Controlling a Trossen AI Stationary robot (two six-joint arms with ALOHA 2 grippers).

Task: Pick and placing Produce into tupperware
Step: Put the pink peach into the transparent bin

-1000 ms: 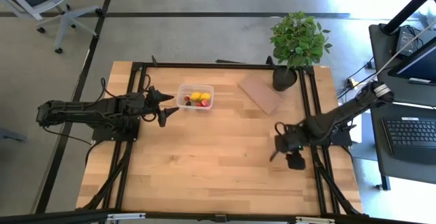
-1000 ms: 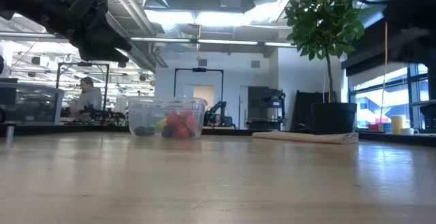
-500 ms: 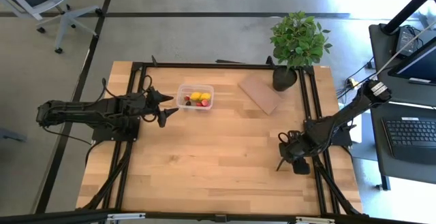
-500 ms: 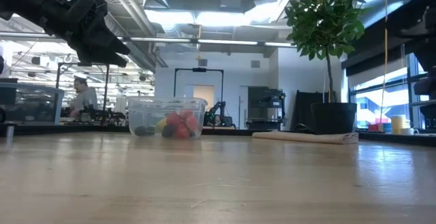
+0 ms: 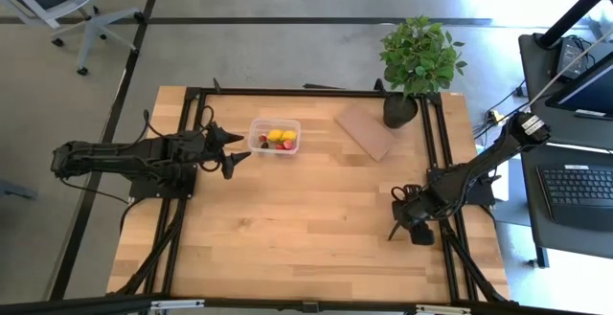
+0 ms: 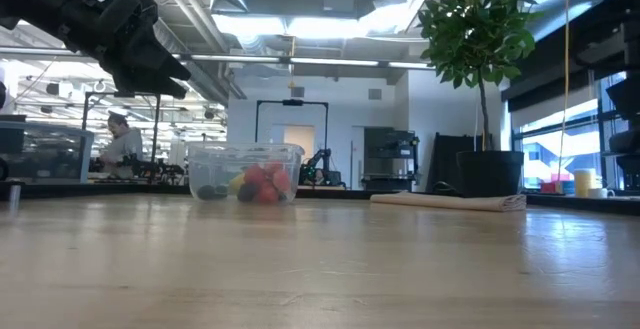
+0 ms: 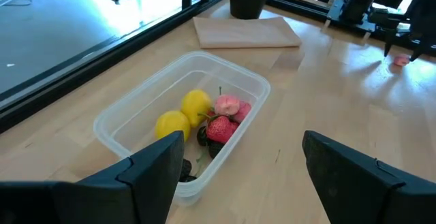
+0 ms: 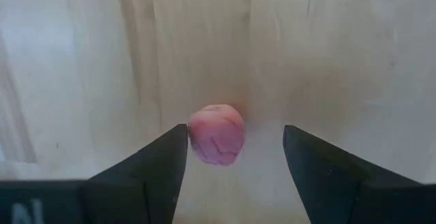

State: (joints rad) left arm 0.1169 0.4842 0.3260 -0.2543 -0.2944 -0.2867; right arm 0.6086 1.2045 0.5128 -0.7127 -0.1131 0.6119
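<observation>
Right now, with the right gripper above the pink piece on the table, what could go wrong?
The pink piece sits off-centre between the open fingers of the right gripper, close to one of them, so closing may push or roll it away on the table. The tupperware is far across the table beside the waiting left gripper, so the carry could end near that arm.

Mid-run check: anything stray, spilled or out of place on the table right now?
One stray: a small pink-red berry-like piece lies on the bare wood near the table's right edge, far from the clear plastic rectangular container holding the other fruit pieces. The right gripper is open around it. The left gripper waits open beside the container.
</observation>
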